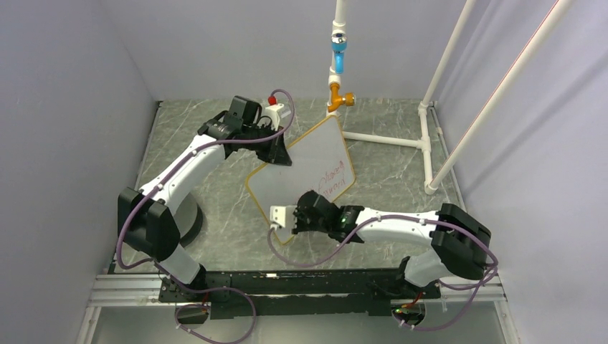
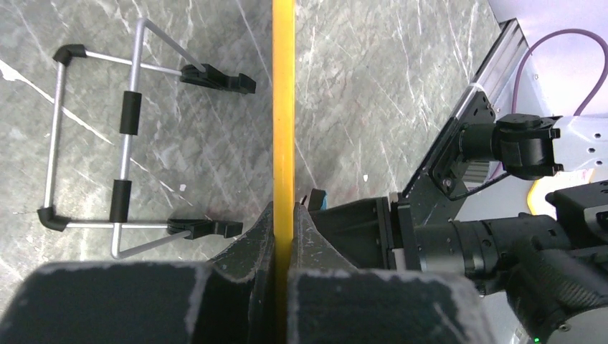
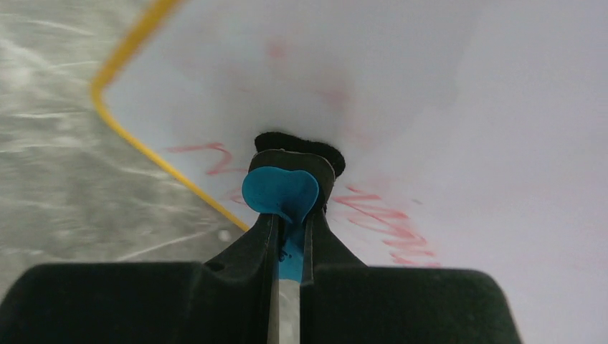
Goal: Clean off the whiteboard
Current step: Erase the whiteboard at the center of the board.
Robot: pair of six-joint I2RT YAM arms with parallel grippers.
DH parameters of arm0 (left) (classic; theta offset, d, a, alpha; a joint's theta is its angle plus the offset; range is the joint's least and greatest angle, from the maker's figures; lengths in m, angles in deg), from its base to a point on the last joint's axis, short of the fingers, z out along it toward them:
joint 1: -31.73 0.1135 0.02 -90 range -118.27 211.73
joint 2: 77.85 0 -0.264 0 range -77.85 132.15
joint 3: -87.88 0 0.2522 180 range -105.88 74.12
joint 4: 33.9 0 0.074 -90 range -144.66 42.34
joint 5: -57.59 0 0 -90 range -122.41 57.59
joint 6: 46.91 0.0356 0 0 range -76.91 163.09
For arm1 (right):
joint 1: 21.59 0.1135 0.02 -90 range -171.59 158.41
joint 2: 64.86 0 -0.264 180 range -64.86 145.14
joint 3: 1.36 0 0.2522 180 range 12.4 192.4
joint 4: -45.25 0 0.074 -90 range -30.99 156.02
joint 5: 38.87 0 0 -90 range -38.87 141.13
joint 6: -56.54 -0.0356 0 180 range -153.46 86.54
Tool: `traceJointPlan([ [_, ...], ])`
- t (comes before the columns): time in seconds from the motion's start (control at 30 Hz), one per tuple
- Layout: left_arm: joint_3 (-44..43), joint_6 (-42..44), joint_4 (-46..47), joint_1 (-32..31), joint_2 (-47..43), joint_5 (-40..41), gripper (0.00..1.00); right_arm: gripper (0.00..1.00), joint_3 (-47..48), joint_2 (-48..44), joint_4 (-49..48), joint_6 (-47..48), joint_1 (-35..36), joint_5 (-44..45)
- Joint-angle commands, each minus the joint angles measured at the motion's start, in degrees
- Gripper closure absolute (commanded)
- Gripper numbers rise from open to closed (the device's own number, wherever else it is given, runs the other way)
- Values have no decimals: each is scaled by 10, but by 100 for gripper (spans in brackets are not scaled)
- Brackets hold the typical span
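The whiteboard (image 1: 308,154), white with a thin yellow frame, is held tilted above the table. Red handwriting (image 1: 334,182) covers its lower right part. My left gripper (image 1: 278,155) is shut on the board's upper left edge; in the left wrist view the yellow frame (image 2: 283,107) runs between the closed fingers of that gripper (image 2: 284,218). My right gripper (image 1: 308,203) is at the board's lower edge, shut on a small blue-and-black eraser (image 3: 281,192). The eraser's black pad presses on the white surface (image 3: 444,86), amid red strokes (image 3: 383,222), near a rounded corner.
A wire stand with black clip feet (image 2: 122,147) lies on the grey marble table (image 1: 215,215). A white pipe frame (image 1: 428,136) stands at the back right, with a blue and orange fitting (image 1: 338,64) hanging behind the board. Walls close in on the sides.
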Motion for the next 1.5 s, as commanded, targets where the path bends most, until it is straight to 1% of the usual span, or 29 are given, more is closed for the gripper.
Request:
traceJointPlan([
  [0.0,-13,-2,-17,-13,-20,-33,100,100,57,-10,-99,-22,-42,80],
  [0.1,-12,-2,-17,-14,-20,-33,100,100,86,13,-56,-30,-22,44],
  [0.23,-11,0,-18,-14,-21,-34,100,100,64,22,-27,-5,53,8],
  [0.3,-11,3,-21,-14,-20,-33,100,100,58,25,-23,-6,67,-4],
  [0.4,-11,6,-23,-15,-20,-34,100,100,44,20,-48,-7,51,34],
  [0.53,-9,5,-22,-15,-21,-38,100,100,64,-1,-71,-41,-31,64],
  [0.6,-9,6,-22,-14,-22,-39,100,100,78,-7,-69,-44,-63,66],
  [0.67,-9,6,-22,-14,-23,-39,100,100,77,-17,-51,-43,-75,40],
  [0.77,-8,7,-23,-14,-23,-40,100,100,42,-24,-9,-21,-68,-43],
  [0.83,-8,8,-22,-14,-24,-39,100,100,8,-15,17,17,-33,-78],
  [0.9,-7,8,-22,-14,-25,-39,100,100,-31,-7,16,48,-2,-74],
  [1.0,-7,9,-23,-14,-25,-40,100,100,-43,2,1,43,2,-51],
  [1.07,-6,9,-22,-14,-26,-41,100,100,-28,-4,-16,29,-24,-19],
  [1.17,-6,8,-20,-14,-26,-44,100,100,-3,-22,-45,5,-73,-6],
  [1.27,-6,8,-19,-14,-25,-47,100,100,23,-23,-66,1,-88,12],
  [1.37,-5,8,-19,-14,-25,-48,100,100,43,-12,-41,-9,-86,-14],
  [1.47,-4,10,-18,-15,-28,-48,100,100,17,-18,-23,11,-54,-55],
])
